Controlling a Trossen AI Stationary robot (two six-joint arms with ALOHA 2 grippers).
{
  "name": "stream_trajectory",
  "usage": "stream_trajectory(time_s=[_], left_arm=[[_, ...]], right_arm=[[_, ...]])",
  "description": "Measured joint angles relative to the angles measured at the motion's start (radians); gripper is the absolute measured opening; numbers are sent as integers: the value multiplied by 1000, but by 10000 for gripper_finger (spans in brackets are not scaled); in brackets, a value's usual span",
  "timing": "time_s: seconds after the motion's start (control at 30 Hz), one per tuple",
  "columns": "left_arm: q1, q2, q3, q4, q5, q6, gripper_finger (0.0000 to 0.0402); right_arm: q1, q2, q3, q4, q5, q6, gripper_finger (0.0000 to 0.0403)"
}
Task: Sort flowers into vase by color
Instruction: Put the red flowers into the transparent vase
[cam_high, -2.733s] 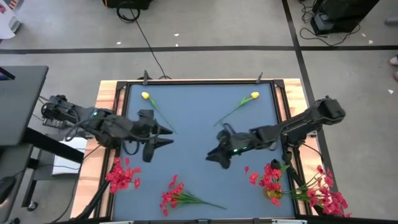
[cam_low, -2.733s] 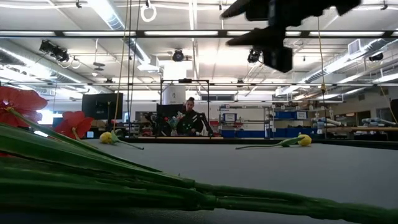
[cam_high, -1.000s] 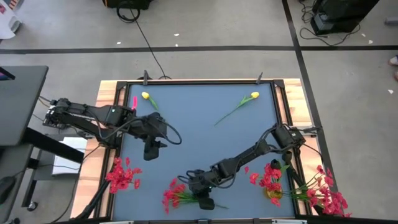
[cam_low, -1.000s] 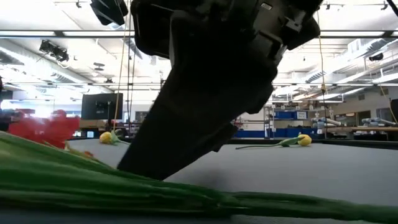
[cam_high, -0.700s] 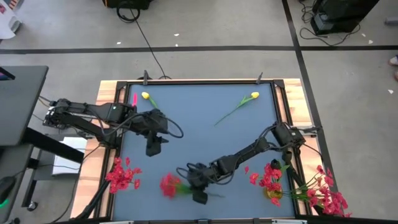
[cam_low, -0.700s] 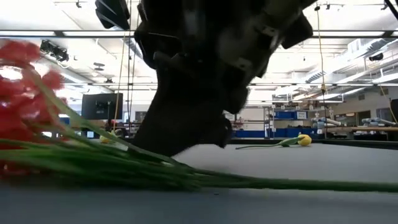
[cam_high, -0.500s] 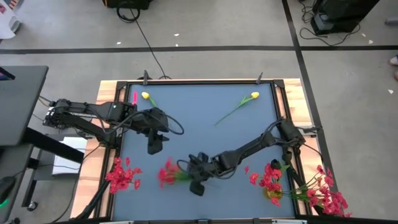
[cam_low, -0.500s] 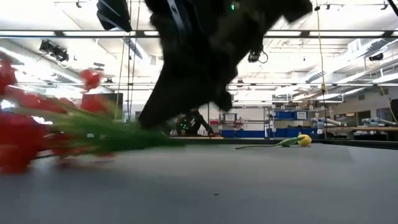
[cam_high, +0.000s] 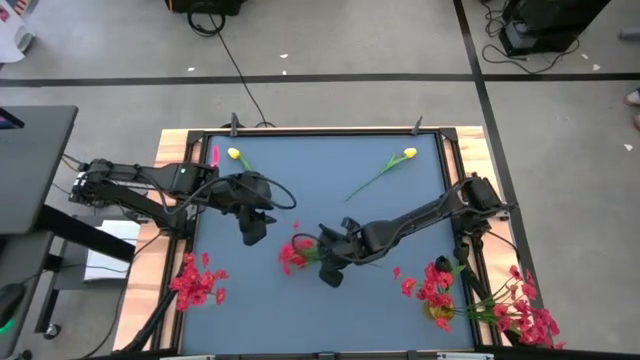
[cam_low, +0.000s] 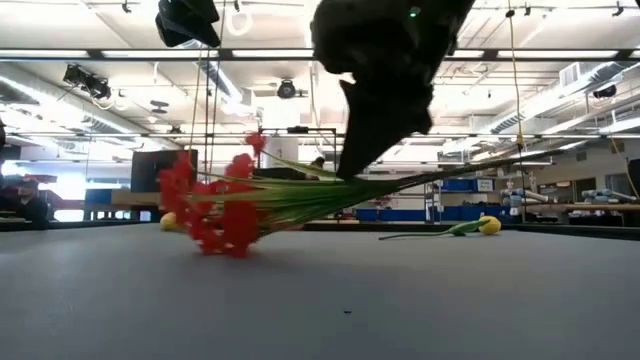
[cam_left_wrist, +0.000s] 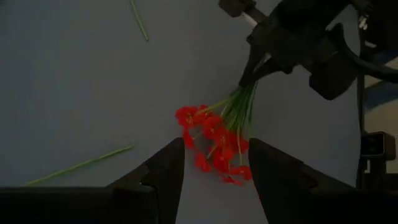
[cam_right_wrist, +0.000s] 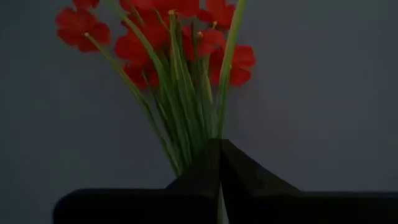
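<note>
Right gripper pinches the red blossom bunch by its stalks, mid-table; left gripper hovers spread just beside it.

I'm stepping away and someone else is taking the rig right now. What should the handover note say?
Right gripper: shut on the stalks of a red bunch, lifted off the table near its middle.
Left gripper: open, empty, hovering just left of that bunch.
Done: two red bunches stand in the vase at the near right corner.
Left: carry the held bunch there. One more red bunch lies at the near left edge. Two yellow tulips lie at the far side, one left, one right. No second vase shows.
</note>
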Motion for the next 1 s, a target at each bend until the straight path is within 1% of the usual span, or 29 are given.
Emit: stream_trajectory(time_s=[0.1,0.2,0.37,0.47,0.57,0.8,0.9,1.0], left_arm=[[0,0,0,0,-16,-20,183],[0,0,0,0,-22,-37,183],[0,0,0,-1,-22,-43,183],[0,0,0,-4,-22,-41,183],[0,0,1,-15,-22,-41,183],[0,0,1,-59,-22,-42,183],[0,0,1,-61,-22,-42,183],[0,0,1,-62,-22,-42,183]], right_arm=[[-1,-18,-7,-35,-23,54,52],[-1,-39,-7,-18,-39,75,108],[-1,-50,-7,88,-35,53,204],[-1,-5,-5,138,-50,45,238],[-1,49,-6,159,-75,69,247],[8,111,-6,143,-77,76,241],[8,128,-6,116,-101,73,228],[1,140,-5,87,-107,73,202]])
